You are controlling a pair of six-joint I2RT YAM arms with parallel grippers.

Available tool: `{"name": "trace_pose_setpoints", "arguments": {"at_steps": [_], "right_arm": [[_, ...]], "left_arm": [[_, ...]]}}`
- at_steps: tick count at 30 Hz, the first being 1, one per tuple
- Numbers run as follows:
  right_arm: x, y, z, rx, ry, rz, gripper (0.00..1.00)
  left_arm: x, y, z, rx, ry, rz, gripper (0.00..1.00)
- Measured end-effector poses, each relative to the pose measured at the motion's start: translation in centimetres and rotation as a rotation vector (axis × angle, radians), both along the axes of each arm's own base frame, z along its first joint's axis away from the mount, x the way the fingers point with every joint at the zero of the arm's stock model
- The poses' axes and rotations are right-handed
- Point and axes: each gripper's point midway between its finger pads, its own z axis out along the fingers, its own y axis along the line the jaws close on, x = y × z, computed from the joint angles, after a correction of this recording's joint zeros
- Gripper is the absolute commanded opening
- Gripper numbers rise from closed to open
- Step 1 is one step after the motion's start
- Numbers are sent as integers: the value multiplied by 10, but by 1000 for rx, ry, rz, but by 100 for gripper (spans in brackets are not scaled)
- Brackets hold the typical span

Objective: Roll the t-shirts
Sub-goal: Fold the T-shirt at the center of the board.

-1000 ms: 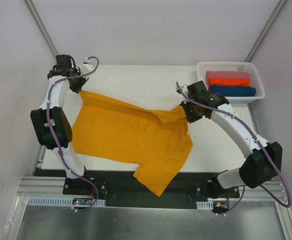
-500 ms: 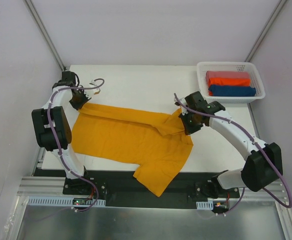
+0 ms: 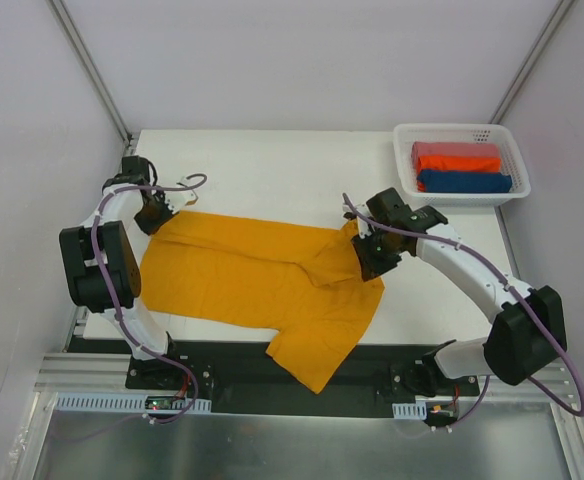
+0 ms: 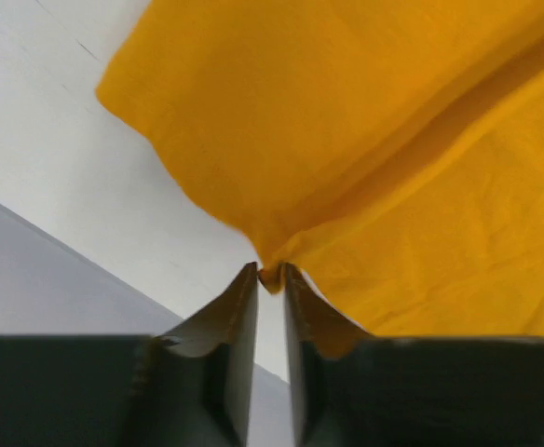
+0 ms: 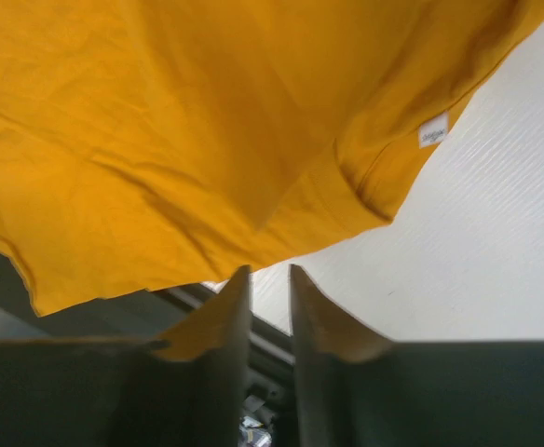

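The mustard-yellow t-shirt (image 3: 262, 275) lies spread across the white table (image 3: 272, 170), and one sleeve hangs over the near edge. My left gripper (image 3: 158, 213) is low at the shirt's far left corner. In the left wrist view its jaws (image 4: 270, 272) stand a narrow slit apart with a small nub of the shirt (image 4: 365, 140) pinched between the tips. My right gripper (image 3: 370, 258) sits at the shirt's right edge. In the right wrist view its jaws (image 5: 269, 272) are parted with bare table between them, and the shirt (image 5: 179, 140) lies just past the tips.
A white basket (image 3: 407, 135) at the far right corner holds a rolled red cloth (image 3: 456, 156) and a rolled blue cloth (image 3: 464, 181). A small white label (image 5: 432, 130) shows on the shirt's collar. The black rail runs under the table's near edge.
Both grippers came down and toward the near side, laying the shirt's far edge flat on the table. The right jaws parted off the cloth. The left jaws loosened slightly.
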Motion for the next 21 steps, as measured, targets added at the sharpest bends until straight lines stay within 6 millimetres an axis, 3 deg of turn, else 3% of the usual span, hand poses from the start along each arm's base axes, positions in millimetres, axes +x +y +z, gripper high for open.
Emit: {"name": "trace_pose_setpoints", "arguments": {"at_steps": [2,4,8,10,12,15,17,21], "right_arm": [[-2,-2,7,5,14,8,42],[12,-5,29,26,-10,-20,43],[81,-18,82,92,-163,-148,45],[105,-27,88,89,-192,-190,48],[124,-29,78,81,-178,-213,49],[137,-26,45,55,-95,-218,53],[141,-23,23,32,-47,-205,54],[154,-23,2,-6,-22,-162,52]], "left_arm": [[-8,1,-1,6,19,8,36],[-13,2,4,7,21,18,40],[-8,0,27,-38,-25,117,41],[5,-2,42,-78,-61,192,40],[22,-4,56,-128,-97,282,38],[46,-8,61,-206,-114,399,37],[52,-12,52,-251,-87,454,37],[48,-24,24,-322,24,547,33]]}}
